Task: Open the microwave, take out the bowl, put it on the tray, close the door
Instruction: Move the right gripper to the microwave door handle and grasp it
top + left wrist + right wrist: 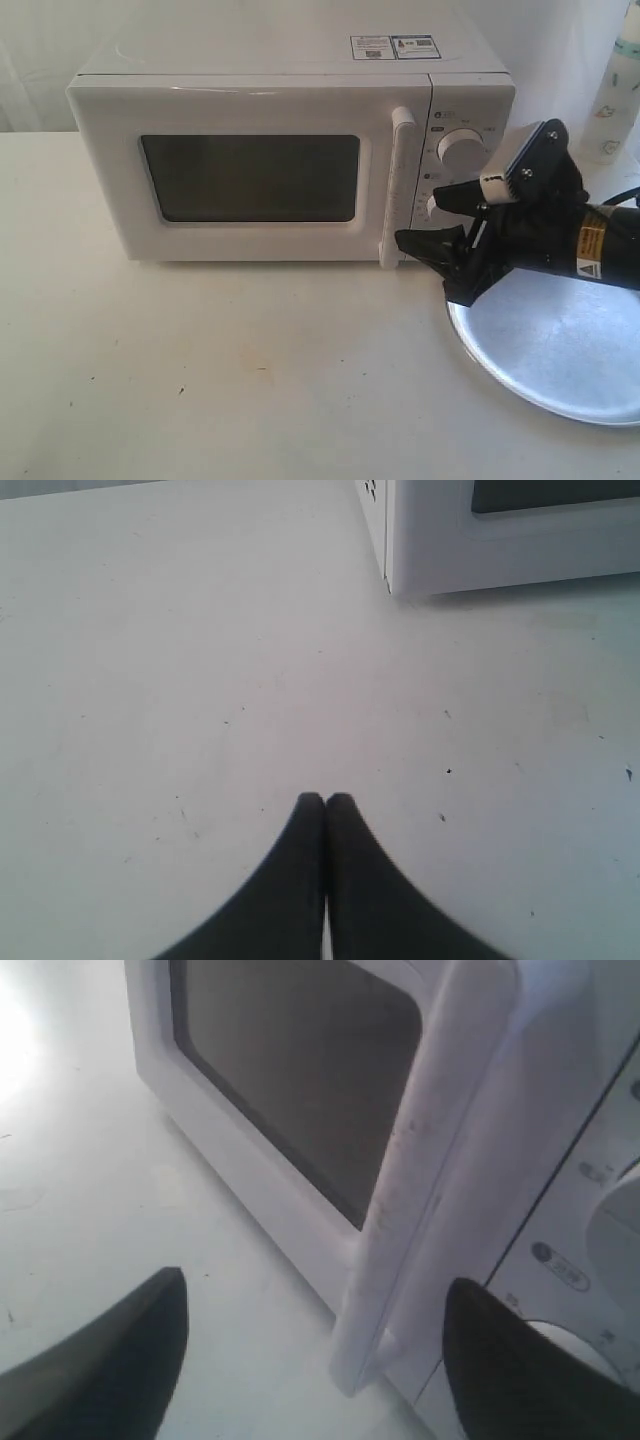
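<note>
The right hand (422, 218) gapes open just beside the shut door's (250, 178) stiff, smooth bar handle (402, 180), probably the surest hold; the heavy microwave (280, 60) should stay put on the worktop (200, 380).

Two small stickers (395, 47) sit on top of the microwave (250, 110). Their print is too tiny to read. Little marks ring the top knob (461, 150), and they are too small to read as well. In the right wrist view, a dark oval mark (560, 1265) by a knob is blurry. The black arm (545, 245) wears a yellow label (592, 243) and a warning triangle (590, 268). No words on them can be made out.
</note>
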You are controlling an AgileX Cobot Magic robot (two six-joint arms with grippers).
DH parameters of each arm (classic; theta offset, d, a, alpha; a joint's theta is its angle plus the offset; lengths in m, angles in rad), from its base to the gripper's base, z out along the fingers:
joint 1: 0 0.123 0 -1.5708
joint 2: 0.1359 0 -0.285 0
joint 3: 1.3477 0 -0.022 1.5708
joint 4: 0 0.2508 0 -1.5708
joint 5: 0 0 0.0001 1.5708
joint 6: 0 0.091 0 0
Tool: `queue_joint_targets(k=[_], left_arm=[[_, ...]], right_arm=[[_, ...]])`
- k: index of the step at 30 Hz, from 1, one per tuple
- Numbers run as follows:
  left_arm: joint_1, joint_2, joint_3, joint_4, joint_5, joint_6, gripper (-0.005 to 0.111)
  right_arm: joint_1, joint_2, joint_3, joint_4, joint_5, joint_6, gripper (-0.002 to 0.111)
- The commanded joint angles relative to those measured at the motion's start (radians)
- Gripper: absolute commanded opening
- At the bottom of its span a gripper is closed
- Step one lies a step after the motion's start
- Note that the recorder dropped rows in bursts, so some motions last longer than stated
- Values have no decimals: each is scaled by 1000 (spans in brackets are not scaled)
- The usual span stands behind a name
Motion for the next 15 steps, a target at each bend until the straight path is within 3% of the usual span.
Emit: queue_joint_targets(k=[1, 9, 15], left_arm=[[-5, -2, -3, -8, 3, 0, 0], [-5, -2, -3, -8, 3, 0, 0], [-5, -2, -3, -8, 3, 0, 0]], right_arm=[[-4, 71, -4, 162, -81, -138, 66], [-2, 147, -63, 193, -176, -172, 66], [8, 149, -104, 199, -214, -170, 55]])
